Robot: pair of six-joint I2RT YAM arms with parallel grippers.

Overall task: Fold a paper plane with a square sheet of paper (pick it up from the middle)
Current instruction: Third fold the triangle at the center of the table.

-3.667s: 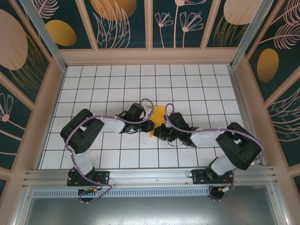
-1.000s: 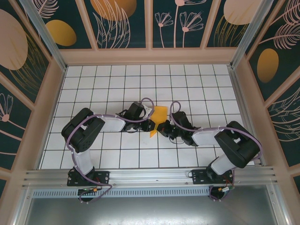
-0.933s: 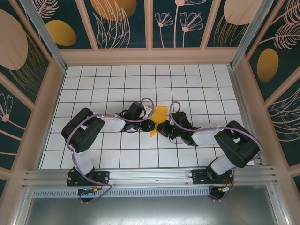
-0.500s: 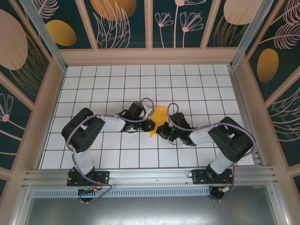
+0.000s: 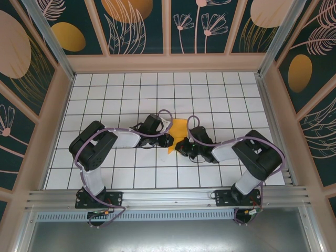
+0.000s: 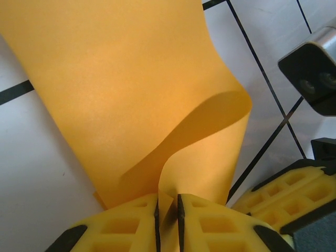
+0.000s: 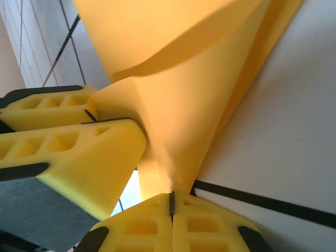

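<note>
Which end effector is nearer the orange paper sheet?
Neither: both touch it. The left end effector is part open around the sheet at its left, the right end effector pinches it from its right.

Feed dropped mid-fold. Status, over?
Left gripper part open around paper. Right gripper shut on paper. Paper curled, near end lifted off table. Grippers crowd each other at its near end.

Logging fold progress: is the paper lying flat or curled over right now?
Curled over, not pressed flat: the paper arches in a loose loop, with the left gripper part open around it and the right gripper pinching it.
</note>
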